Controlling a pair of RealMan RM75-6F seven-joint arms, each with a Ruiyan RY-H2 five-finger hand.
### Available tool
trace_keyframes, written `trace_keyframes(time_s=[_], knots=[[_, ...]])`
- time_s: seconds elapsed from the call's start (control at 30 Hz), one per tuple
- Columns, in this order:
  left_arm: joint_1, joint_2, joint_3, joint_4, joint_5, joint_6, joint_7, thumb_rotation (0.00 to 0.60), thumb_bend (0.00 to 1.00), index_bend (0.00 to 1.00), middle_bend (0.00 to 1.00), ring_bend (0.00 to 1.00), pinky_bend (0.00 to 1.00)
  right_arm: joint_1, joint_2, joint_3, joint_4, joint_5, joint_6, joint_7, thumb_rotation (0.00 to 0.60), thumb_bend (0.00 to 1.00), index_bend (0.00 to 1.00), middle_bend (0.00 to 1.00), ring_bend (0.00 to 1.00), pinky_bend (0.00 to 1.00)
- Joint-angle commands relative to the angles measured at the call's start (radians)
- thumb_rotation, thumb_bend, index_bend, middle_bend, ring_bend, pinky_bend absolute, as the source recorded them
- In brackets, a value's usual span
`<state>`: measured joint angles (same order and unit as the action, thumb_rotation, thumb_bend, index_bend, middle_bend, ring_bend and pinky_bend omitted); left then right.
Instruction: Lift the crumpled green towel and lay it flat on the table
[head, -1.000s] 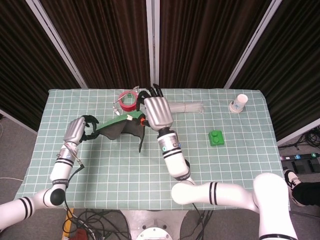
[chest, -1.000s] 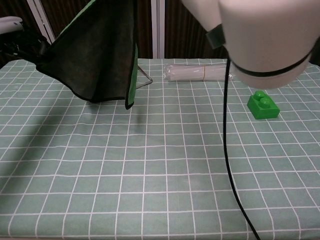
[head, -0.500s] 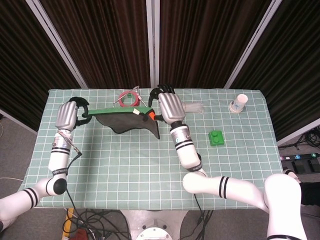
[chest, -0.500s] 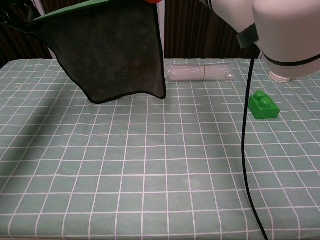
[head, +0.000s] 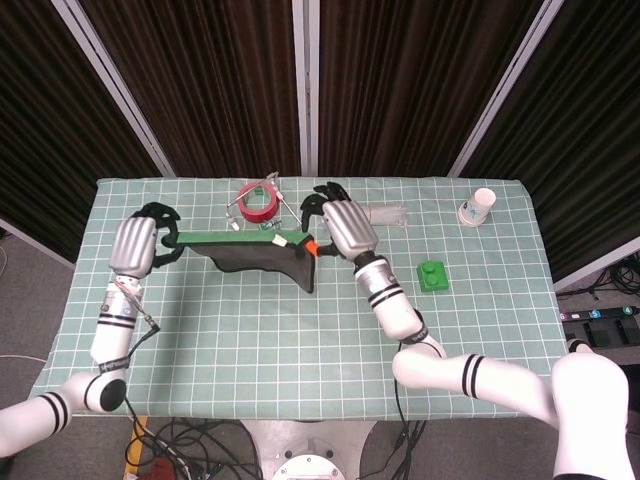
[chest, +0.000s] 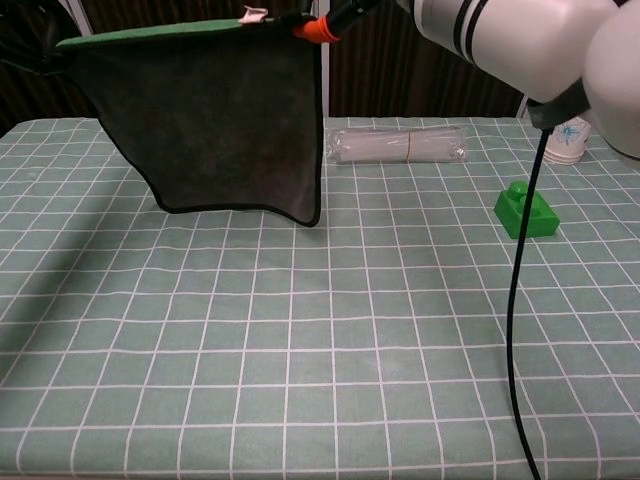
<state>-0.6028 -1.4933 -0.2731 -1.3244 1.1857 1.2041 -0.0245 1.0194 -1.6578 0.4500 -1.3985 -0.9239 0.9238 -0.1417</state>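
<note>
Left hand (head: 136, 243) cropped in chest view, red tape roll (head: 256, 202) perhaps behind towel (chest: 215, 125)

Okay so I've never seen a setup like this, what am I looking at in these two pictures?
It is a two-armed robot with humanlike hands at a table with a checked cloth. One picture looks down from its head, the other forward from its chest. The left hand and right hand each hold a top corner of a green towel, stretched out and hanging above the table. Also there: a red tape roll, a clear packet, a green block and a paper cup.
</note>
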Motion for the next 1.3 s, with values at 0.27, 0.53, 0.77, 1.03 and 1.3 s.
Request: trace_keyframes(time_s=[0.27, 0.53, 0.77, 1.03, 1.3], knots=[[0.068, 0.067, 0.139, -0.126, 0.136, 0.015, 0.036, 0.6, 0.56, 0.71, 0.42, 0.26, 0.38, -0.082, 0.065, -0.12, -0.073, -0.137, -0.08, 0.141, 0.6, 0.46, 0.77, 0.32, 0.11, 0.06], [0.075, 0.128, 0.172, -0.23, 0.158, -0.03, 0.06, 0.6, 0.54, 0.71, 0.42, 0.26, 0.38, -0.11, 0.091, -0.155, -0.099, -0.182, -0.086, 0.181, 0.6, 0.45, 0.77, 0.32, 0.11, 0.06], [0.034, 0.066, 0.073, -0.127, 0.086, -0.031, 0.073, 0.6, 0.53, 0.71, 0.42, 0.26, 0.37, -0.063, 0.038, -0.076, 0.021, -0.154, -0.074, 0.207, 0.6, 0.45, 0.77, 0.32, 0.11, 0.06], [-0.06, -0.052, -0.08, 0.092, -0.03, -0.057, 0.038, 0.6, 0.54, 0.71, 0.42, 0.26, 0.37, 0.05, -0.059, 0.019, 0.238, -0.156, -0.096, 0.272, 0.6, 0.45, 0.77, 0.33, 0.13, 0.06], [-0.095, -0.076, -0.111, 0.144, -0.045, -0.055, 0.039, 0.6, 0.54, 0.71, 0.42, 0.26, 0.37, 0.112, -0.093, 0.048, 0.347, -0.213, -0.086, 0.353, 0.6, 0.45, 0.77, 0.33, 0.13, 0.06]])
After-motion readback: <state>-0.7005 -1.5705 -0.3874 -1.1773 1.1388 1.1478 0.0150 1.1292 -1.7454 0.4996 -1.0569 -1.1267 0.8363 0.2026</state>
